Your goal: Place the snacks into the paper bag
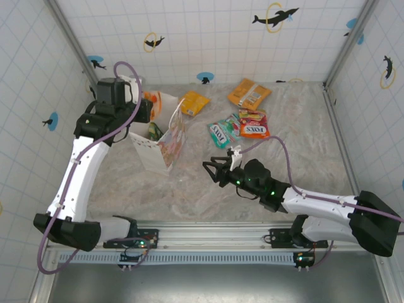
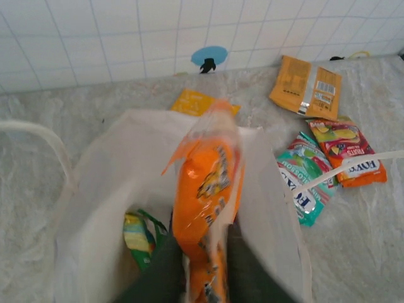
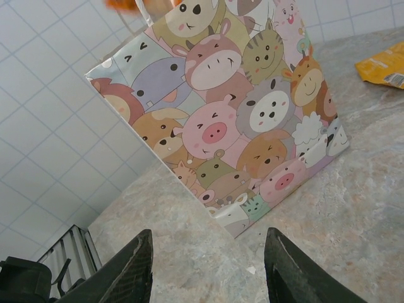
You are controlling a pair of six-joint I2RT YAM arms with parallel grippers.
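Left wrist view: left hand (image 2: 203,252) is letting go of an orange packet (image 2: 205,183), upright over the open mouth of the paper bag (image 2: 107,183). A green packet (image 2: 137,238) is already lying at the bottom. The bag stands on its base left of centre on the surface (image 1: 189,189), toward the far-left corner. Main risk, as I judge it: the packet is long and its top pokes up past the far rim, so letting go from here could leave it hung on the rim or flipped out the far side. Second risk: the bag is light paper with nothing bracing it. The right hand (image 3: 208,271) hangs well above the surface near the bag's patterned side, fingers spread wide and holding nothing, apart from the bag. A nudge on the wall from the left fingers (image 2: 165,268) could tip or slide the bag. The loop handle (image 2: 360,161) sits close by and could snag on withdrawal. Waiting toward the far edge are a yellow packet (image 2: 197,101), an orange-brown packet (image 2: 306,85), a teal FOXS packet (image 2: 302,180) and a red FOXS packet (image 2: 346,151). The two FOXS packets overlap, so a double pick is possible.
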